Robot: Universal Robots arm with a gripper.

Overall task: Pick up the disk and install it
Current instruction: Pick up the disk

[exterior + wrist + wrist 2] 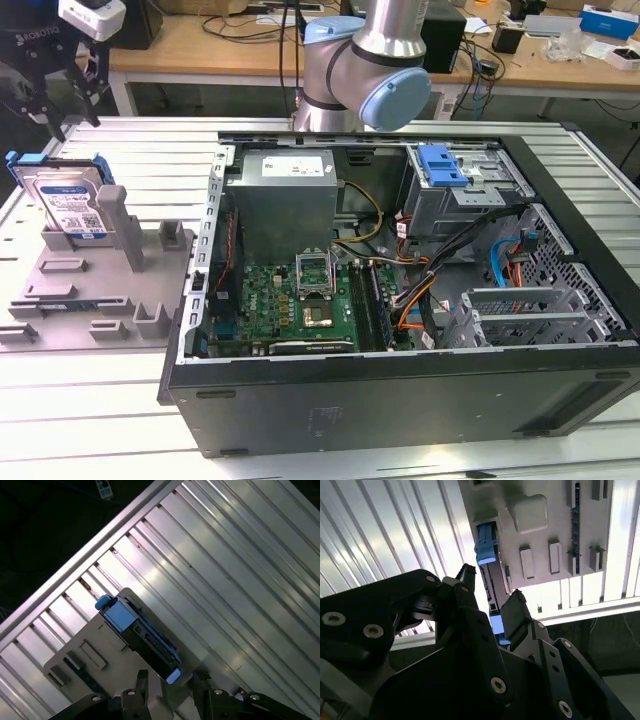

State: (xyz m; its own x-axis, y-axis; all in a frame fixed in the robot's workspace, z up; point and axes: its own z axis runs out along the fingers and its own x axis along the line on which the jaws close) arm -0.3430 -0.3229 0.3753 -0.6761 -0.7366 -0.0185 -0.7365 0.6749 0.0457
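The disk (70, 205) stands on edge in a grey holder (110, 295) at the exterior view's left; it is silver with a white-and-blue label and a blue bracket. My gripper (68, 112) hangs a little above it, open, with nothing between its fingers. In the second wrist view the disk (485, 547) shows edge-on beyond the gripper (490, 587), lined up with the gap between the black fingers (517, 607). The first wrist view has the disk (142, 635) just off the gripper (170, 679), apart from it.
An open computer case (400, 395) lies on the ribbed metal table (150, 150) to the exterior view's right of the holder. Inside are a grey power supply (285, 195), a motherboard (300, 300) and a drive bay with a blue latch (442, 165). The arm's base (365, 70) stands behind the case.
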